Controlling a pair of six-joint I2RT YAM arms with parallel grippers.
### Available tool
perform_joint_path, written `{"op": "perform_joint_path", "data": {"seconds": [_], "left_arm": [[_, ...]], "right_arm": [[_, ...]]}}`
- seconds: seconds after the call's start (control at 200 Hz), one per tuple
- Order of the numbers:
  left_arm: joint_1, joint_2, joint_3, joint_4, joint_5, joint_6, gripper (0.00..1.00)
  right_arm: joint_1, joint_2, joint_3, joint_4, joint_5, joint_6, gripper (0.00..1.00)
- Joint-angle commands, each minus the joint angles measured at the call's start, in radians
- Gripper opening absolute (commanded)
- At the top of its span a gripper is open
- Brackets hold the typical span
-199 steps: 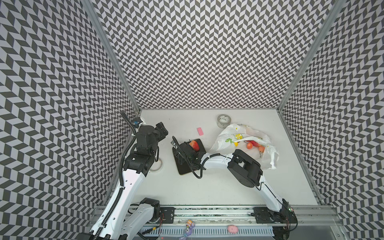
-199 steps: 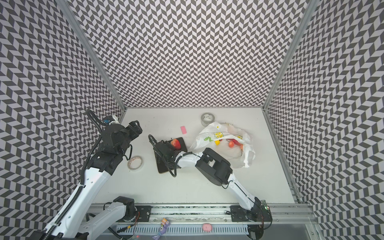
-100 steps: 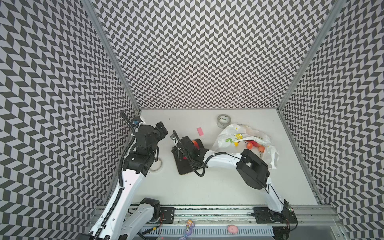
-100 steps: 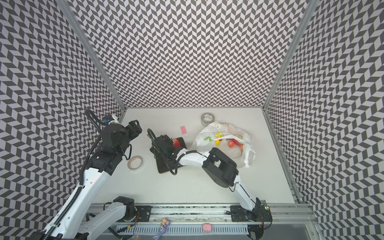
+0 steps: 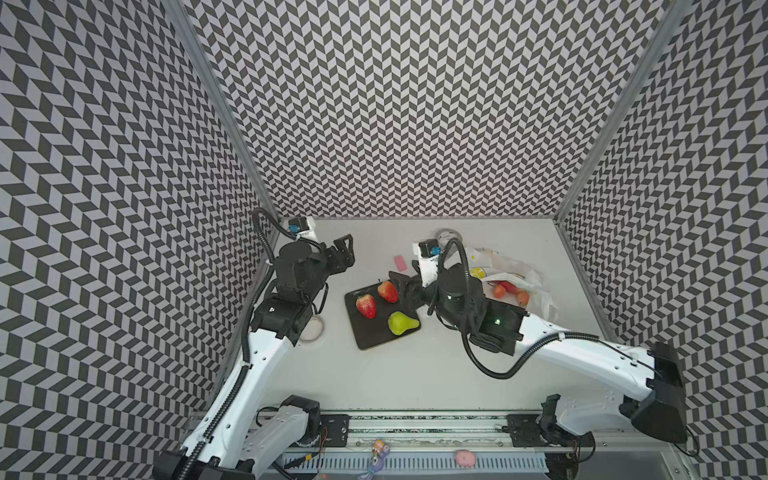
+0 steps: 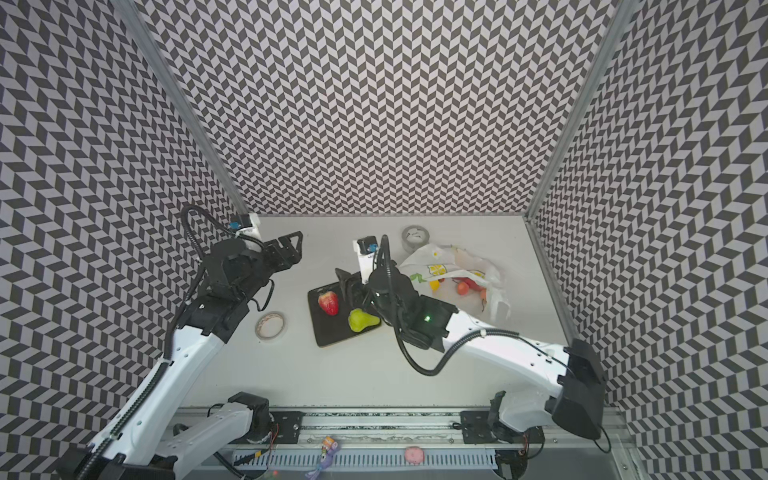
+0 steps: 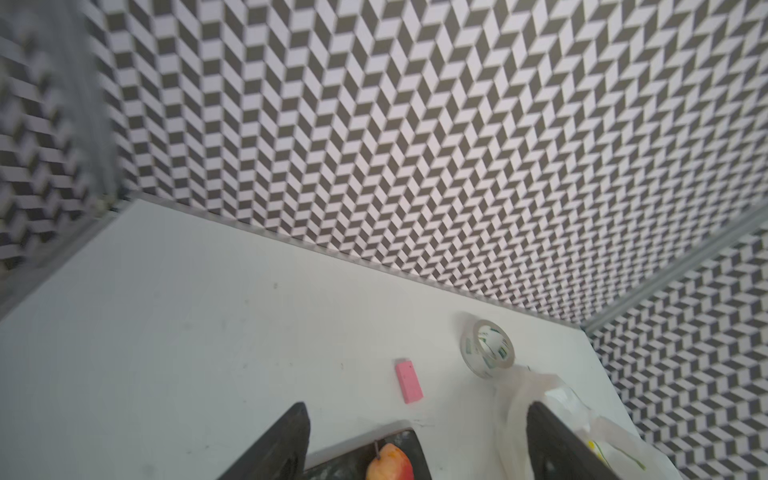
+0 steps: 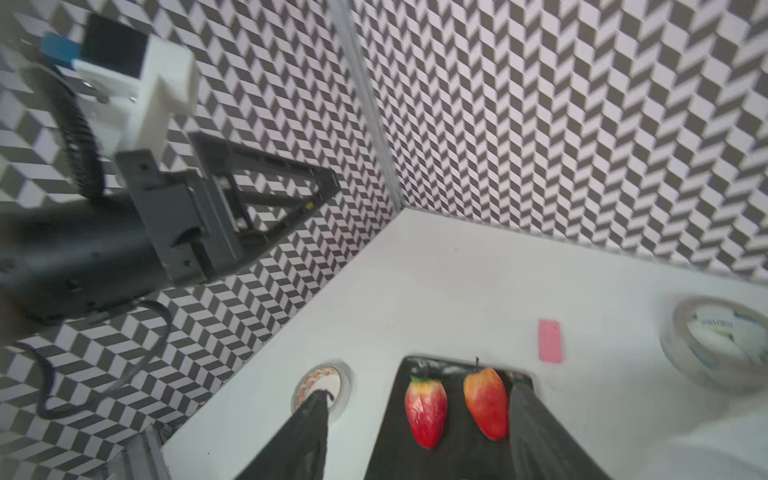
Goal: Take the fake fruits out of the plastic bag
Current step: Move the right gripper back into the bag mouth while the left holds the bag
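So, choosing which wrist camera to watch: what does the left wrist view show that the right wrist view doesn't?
Only left wrist: the plastic bag's yellow print. Only right wrist: a leafy strawberry, a small tape roll, the left arm. Both: the pink block, the large tape roll, the black tray, one red-orange fruit.
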Motion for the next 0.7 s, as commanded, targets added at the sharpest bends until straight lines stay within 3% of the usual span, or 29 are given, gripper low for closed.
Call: {"op": "perform_joint_path", "data": {"seconds": [0.0,0.09,0.17,0.23,0.456,0.611,0.696], "left_arm": [[-0.081,0.085,0.05,0.019,0.151,0.064,0.83],[-0.155,0.159,0.075,-0.001,0.199,0.102,0.84],[-0.181,0.208,0.07,0.031,0.34,0.085,0.84],[-0.216,0.244,0.075,0.037,0.387,0.099,0.84],[-0.335,0.365,0.114,0.002,0.382,0.178,0.91],[-0.378,0.473,0.144,-0.012,0.394,0.199,0.95],[-0.405,0.538,0.182,-0.032,0.34,0.215,0.99]], "right_arm": [[-0.01,-0.062,-0.07,-0.245,0.104,0.271,0.65],[-0.055,-0.106,-0.106,-0.378,0.111,0.382,0.65],[-0.123,-0.134,-0.135,-0.46,0.073,0.423,0.65],[-0.196,-0.148,-0.152,-0.502,0.032,0.439,0.63],[-0.409,-0.161,-0.229,-0.484,-0.042,0.421,0.61],[-0.514,-0.111,-0.266,-0.361,-0.098,0.411,0.6],[-0.544,-0.064,-0.269,-0.299,-0.123,0.43,0.6]]}}
